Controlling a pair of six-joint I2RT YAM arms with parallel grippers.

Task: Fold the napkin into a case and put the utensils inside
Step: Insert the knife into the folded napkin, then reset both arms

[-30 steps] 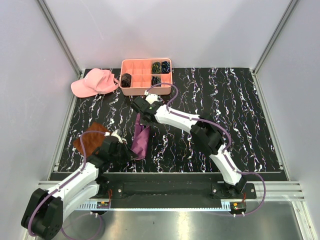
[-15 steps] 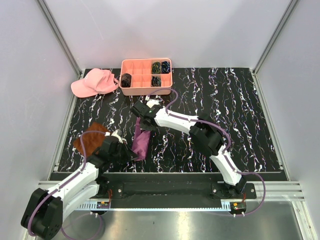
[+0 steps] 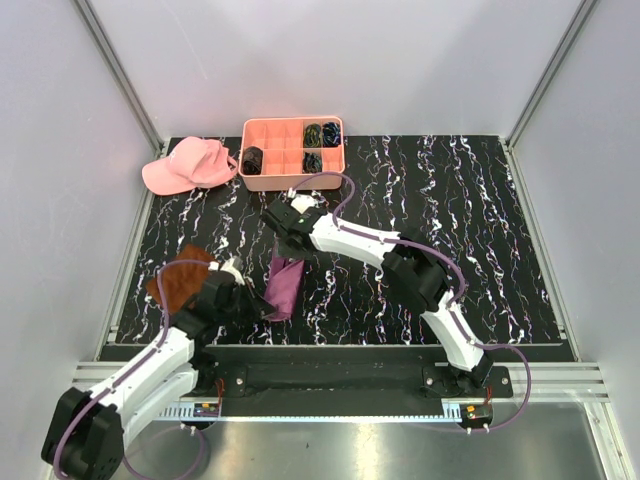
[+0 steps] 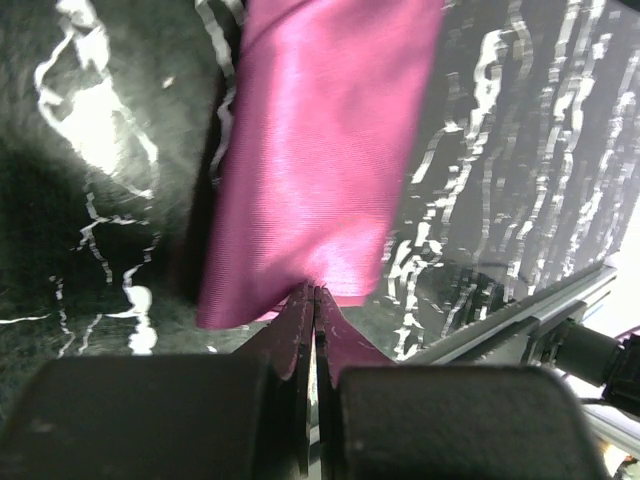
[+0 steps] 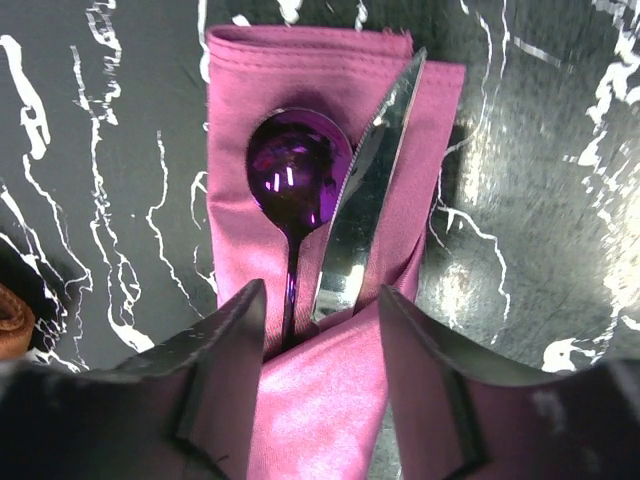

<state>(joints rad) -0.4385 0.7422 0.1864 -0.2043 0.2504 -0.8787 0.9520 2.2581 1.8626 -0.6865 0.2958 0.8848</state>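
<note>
Opens right gripper [image 5: 320, 296] partway since a second ago, gripping nothing above utensils [image 5: 365, 205] tucked in napkin [image 5: 310, 420]; keeps left gripper [image 4: 312, 297] pinched on napkin's near end.

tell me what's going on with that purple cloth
The left gripper is shut on the near end of the folded napkin. A spoon and a knife lie tucked into the napkin's pocket, bowl and blade sticking out. The right gripper hovers open just above them.
</note>
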